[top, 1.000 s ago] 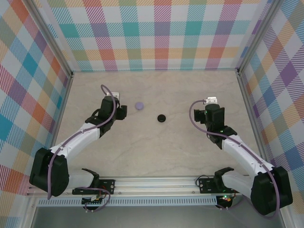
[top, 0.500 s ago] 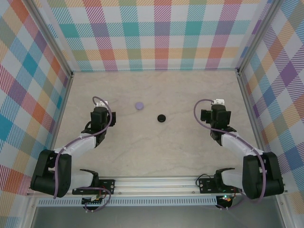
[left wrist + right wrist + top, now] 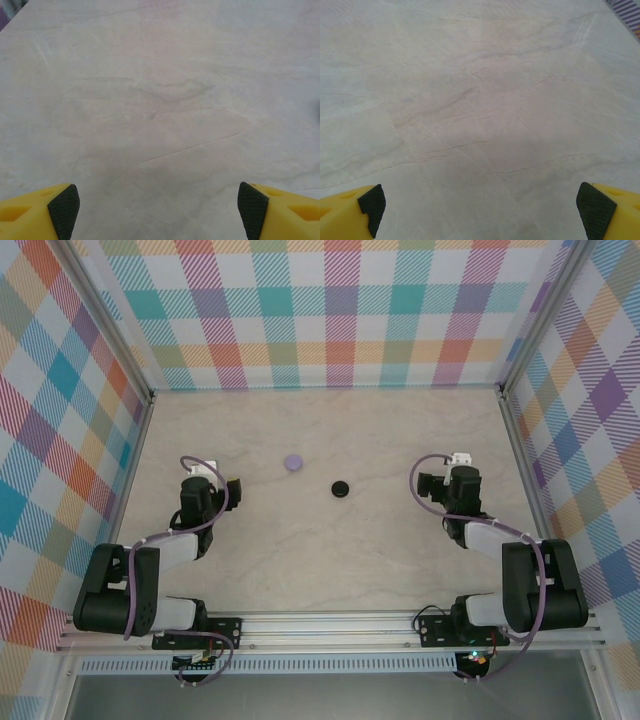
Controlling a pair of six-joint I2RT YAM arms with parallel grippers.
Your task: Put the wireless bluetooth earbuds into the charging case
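Left gripper [image 3: 158,212] above marbled table [image 3: 165,100], plaid walls [image 3: 330,310]

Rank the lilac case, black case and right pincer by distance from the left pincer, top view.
1. lilac case: just right of the left pincer, slightly farther back.
2. black case: mid-table, farther right.
3. right pincer: far right side.

Left hand [image 3: 158,210] and right hand [image 3: 483,209] have both drawn back, arms folding up.
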